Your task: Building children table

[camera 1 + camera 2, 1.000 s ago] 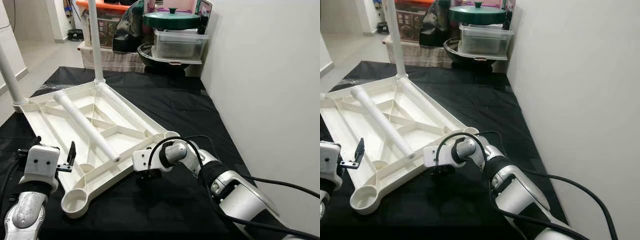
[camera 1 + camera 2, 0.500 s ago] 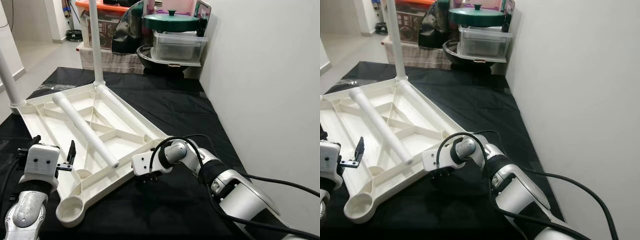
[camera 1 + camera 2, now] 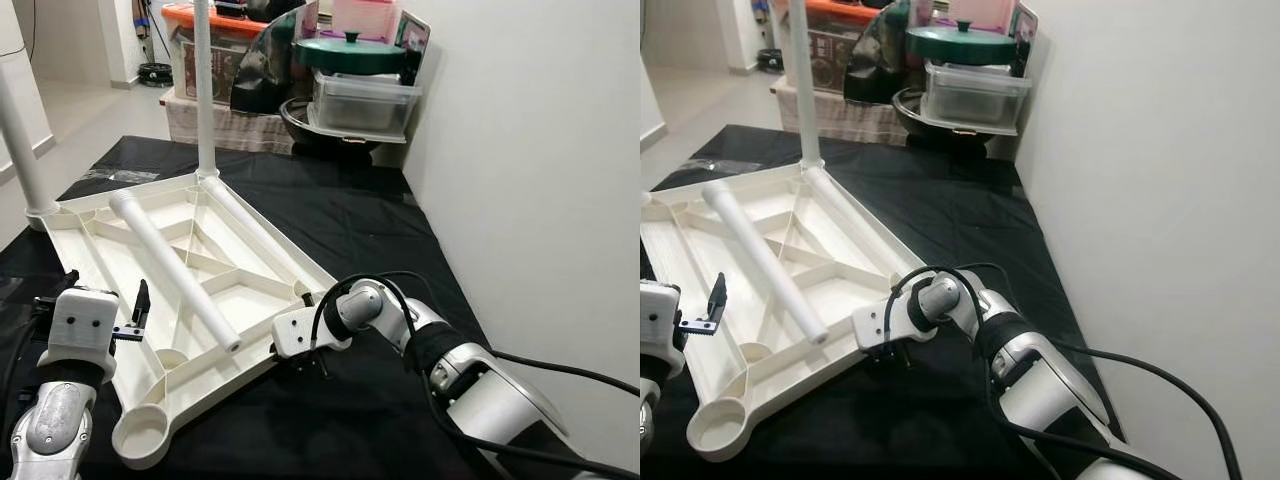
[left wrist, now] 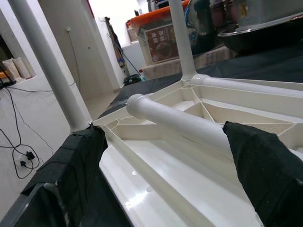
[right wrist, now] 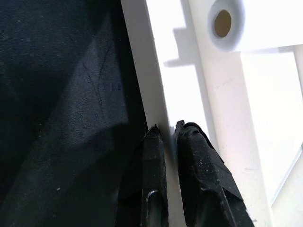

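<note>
A white plastic tabletop (image 3: 100, 262) lies upside down on the black-covered surface (image 3: 360, 215). Two white legs stand upright in its far corners, one at the back (image 3: 205, 90) and one at the left (image 3: 20, 140). A loose leg (image 3: 175, 285) lies across the ribs. The near corner socket (image 3: 140, 440) is empty. My right gripper (image 5: 168, 128) is at the tabletop's near right edge, its fingers pinched on the thin rim (image 5: 147, 71). At the left edge my left gripper (image 4: 163, 130) is open, facing the loose leg (image 4: 175, 120) without touching it.
A white wall (image 3: 530, 150) runs along the right side. At the far end stand a clear container (image 3: 360, 100), a green-lidded pot (image 3: 350, 50), a dark pan and an orange-lidded box (image 3: 190, 20). Bare floor (image 3: 80, 105) lies beyond the left edge.
The whole picture has shifted a little. The tabletop's near edge has come slightly toward me, together with my right gripper. The left gripper holds its place.
</note>
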